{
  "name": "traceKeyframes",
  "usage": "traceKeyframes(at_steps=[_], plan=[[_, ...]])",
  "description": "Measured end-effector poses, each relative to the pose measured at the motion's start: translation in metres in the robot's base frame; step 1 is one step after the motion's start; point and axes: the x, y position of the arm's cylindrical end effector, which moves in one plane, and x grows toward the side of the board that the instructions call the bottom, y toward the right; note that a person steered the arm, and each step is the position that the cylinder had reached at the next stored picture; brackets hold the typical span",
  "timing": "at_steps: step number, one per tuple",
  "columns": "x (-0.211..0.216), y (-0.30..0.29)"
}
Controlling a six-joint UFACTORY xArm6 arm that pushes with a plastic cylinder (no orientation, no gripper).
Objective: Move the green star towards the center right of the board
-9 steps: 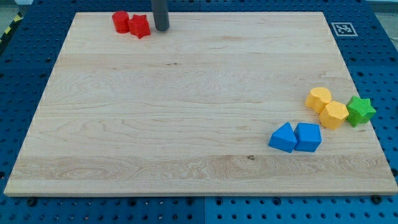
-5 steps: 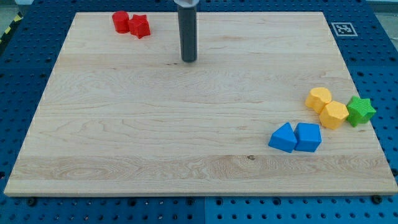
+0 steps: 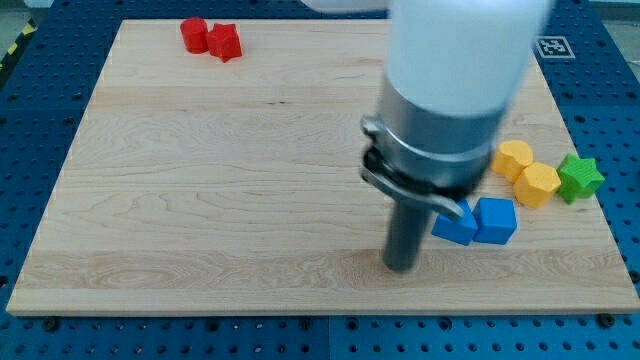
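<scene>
In the camera view, my tip (image 3: 402, 266) sits on the pale wooden surface (image 3: 200, 200) near the view's bottom, just left of the two blue blocks (image 3: 478, 221); I have no hand, only a dark rod. The small green star block (image 3: 579, 177) sits at the right edge, touching the yellow blocks (image 3: 527, 172). It looks nearly there already, so I think a small, slow push from below is best.

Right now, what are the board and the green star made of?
The board looks like pale wood with a smooth finish: grain lines run across it. The green star looks like matte plastic, perhaps printed: even colour, no shine. I can't be sure.
</scene>
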Motion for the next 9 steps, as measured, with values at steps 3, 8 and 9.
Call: traceKeyframes(at_steps=[3,8,9], plan=[[0.021,0.187],[-0.015,0.18],[-0.018,0.18]])
